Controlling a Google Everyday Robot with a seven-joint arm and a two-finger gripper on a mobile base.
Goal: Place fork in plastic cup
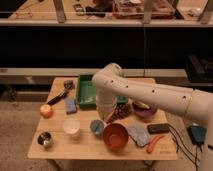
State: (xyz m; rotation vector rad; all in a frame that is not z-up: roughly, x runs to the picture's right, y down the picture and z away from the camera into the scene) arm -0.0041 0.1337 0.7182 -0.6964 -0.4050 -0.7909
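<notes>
The fork cannot be made out for certain; whether it sits in the gripper or lies somewhere on the surface is not visible. The white translucent plastic cup point(71, 127) stands upright on the light wooden surface point(90, 149), left of centre and toward the near edge; just to its right lies a small blue-grey cup point(96, 127), and beside that a round red-orange bowl point(116, 136). The gripper point(108, 116) hangs at the end of the white arm point(150, 95), low over the middle of the surface, just above and behind the blue-grey cup, its fingers nearly closed but still slightly apart; whether anything is pinched between them cannot be told. Behind the arm sits a green rectangular tray point(86, 92); left of it lie a blue sponge point(70, 105) and a black-handled utensil point(62, 94). An orange round fruit point(45, 110) rests near the left edge; a small metal cup point(44, 139) stands at the near left corner. To the right are a purple bowl point(144, 110), a grey cloth point(137, 135), a black flat object point(159, 128) and an orange-red slender object point(155, 143).
</notes>
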